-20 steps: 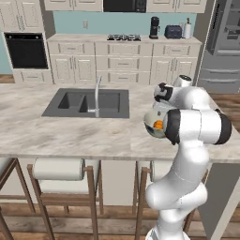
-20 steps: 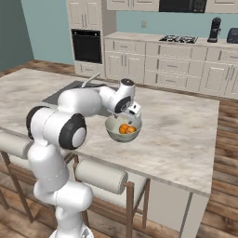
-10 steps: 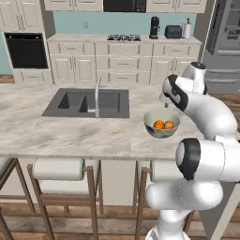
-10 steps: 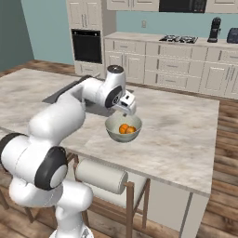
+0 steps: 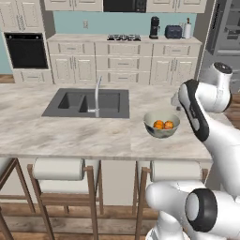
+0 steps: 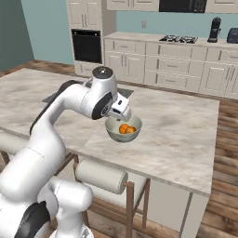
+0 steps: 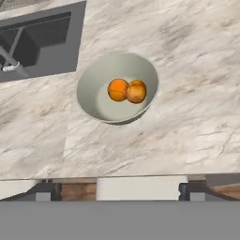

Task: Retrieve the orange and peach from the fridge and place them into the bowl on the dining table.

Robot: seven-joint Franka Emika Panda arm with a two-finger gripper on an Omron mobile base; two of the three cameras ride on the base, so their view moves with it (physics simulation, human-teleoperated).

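The bowl (image 5: 162, 126) sits on the dining table (image 5: 70, 136), on the marble to the right of the built-in sink (image 5: 87, 102) and faucet (image 5: 97, 95), near the table's front edge. Inside it lie the orange (image 7: 118, 89) and the peach (image 7: 136, 91), side by side and touching (the peach has a reddish blush, the orange is plain). In the right base view the same bowl (image 6: 123, 129) shows both fruits low against its inner wall. The gripper (image 6: 123, 109) hangs above the bowl, just behind its rim in that view, apart from it; fingers aren't clear in the base views, but the jaws stand wide w/ nothing between them, and the hand view looks straight down at bowl and fruit w/ marble around them. Bar stools (image 5: 61, 169) w/ padded backs are tucked under the table's front. Behind, cream base cabinets (image 5: 124, 65) carry a cooktop, a coffee maker (image 5: 154, 27) and a toaster (image 5: 173, 32); a black wall oven (image 5: 26, 49) is at left. The fridge (image 5: 224, 37) stands at far right, partly behind the arm.
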